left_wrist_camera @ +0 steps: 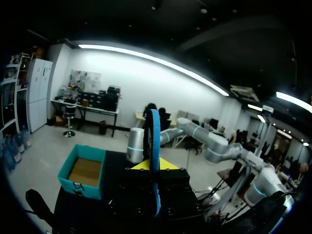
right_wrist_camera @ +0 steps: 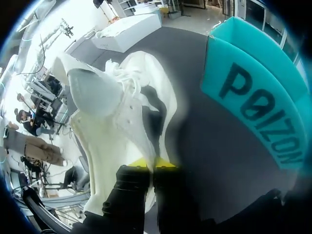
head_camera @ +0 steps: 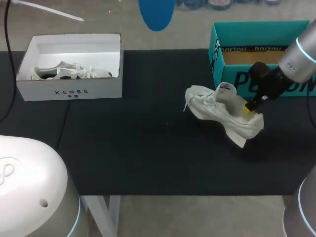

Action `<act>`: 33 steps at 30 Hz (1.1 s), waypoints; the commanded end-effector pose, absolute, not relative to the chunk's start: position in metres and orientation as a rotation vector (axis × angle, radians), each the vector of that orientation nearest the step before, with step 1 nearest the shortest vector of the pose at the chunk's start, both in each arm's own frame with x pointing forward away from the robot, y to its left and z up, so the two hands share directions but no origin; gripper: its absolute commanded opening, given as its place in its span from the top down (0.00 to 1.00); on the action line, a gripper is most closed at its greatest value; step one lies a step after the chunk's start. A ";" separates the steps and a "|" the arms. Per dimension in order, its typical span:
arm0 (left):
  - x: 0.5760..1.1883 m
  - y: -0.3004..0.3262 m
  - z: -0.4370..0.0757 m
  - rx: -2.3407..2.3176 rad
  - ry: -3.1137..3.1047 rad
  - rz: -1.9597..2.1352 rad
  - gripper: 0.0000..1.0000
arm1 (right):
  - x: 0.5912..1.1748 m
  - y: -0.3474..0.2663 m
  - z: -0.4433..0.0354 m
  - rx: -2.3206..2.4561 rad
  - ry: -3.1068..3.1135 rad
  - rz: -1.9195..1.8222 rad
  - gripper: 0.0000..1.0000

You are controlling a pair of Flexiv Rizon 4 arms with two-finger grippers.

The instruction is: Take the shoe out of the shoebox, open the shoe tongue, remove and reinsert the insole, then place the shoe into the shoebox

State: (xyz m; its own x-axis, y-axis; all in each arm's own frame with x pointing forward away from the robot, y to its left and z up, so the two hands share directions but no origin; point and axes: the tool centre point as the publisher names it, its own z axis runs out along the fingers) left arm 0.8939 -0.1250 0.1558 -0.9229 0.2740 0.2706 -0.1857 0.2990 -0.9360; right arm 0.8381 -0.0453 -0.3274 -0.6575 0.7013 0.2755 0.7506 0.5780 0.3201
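Right hand [head_camera: 248, 109]: closed on the heel rim of the white shoe [head_camera: 217, 106]. In the right wrist view the two yellow tips [right_wrist_camera: 152, 163] sit pressed close together, with the heel collar of the shoe [right_wrist_camera: 126, 107] nipped between them.

The shoe is out on the black worktop [head_camera: 148, 158], just in front of the teal shoebox [head_camera: 261, 29] and not inside it. Its toe points toward the worktop's middle and its heel toward the right arm. The tongue [head_camera: 226, 89] stands up and back, leaving the mouth open. The shoe appears tipped. Whether the heel is clear of the worktop cannot be determined.

Left hand [left_wrist_camera: 153, 165]: raised well above the worktop, its yellow tips on either side of a blue insole [left_wrist_camera: 155, 146], which it pinches. The left wrist view sees the insole edge-on. In the head view it shows as a blue oval [head_camera: 157, 12] at the far edge of the scene, well apart from the shoe.

The teal shoebox [left_wrist_camera: 78, 187] shows a bare brown floor inside. Its printed side wall [right_wrist_camera: 253, 97] lies beside the shoe.

A white shoebox [head_camera: 69, 91] stands open at the far left of the worktop and holds a second white shoe [head_camera: 69, 72], lying on its side.
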 end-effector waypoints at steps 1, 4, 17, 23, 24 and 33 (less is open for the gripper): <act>0.894 -0.125 0.156 -0.079 -2.195 1.657 1.00 | 0.837 -0.045 -0.326 -1.243 -2.685 -0.631 1.00; 0.894 -0.125 0.156 -0.079 -2.195 1.657 1.00 | 0.832 -0.042 -0.331 -1.322 -2.635 -0.626 1.00; 0.894 -0.125 0.156 -0.079 -2.195 1.657 1.00 | 0.789 -0.022 -0.359 -1.777 -2.089 -0.950 1.00; 0.894 -0.125 0.156 -0.079 -2.195 1.657 1.00 | 0.789 -0.022 -0.359 -1.777 -2.089 -0.950 1.00; 0.894 -0.125 0.156 -0.079 -2.195 1.657 1.00 | 0.789 -0.022 -0.359 -1.777 -2.089 -0.950 1.00; 0.894 -0.125 0.156 -0.079 -2.195 1.657 1.00 | 0.787 -0.021 -0.360 -1.835 -2.116 -0.953 1.00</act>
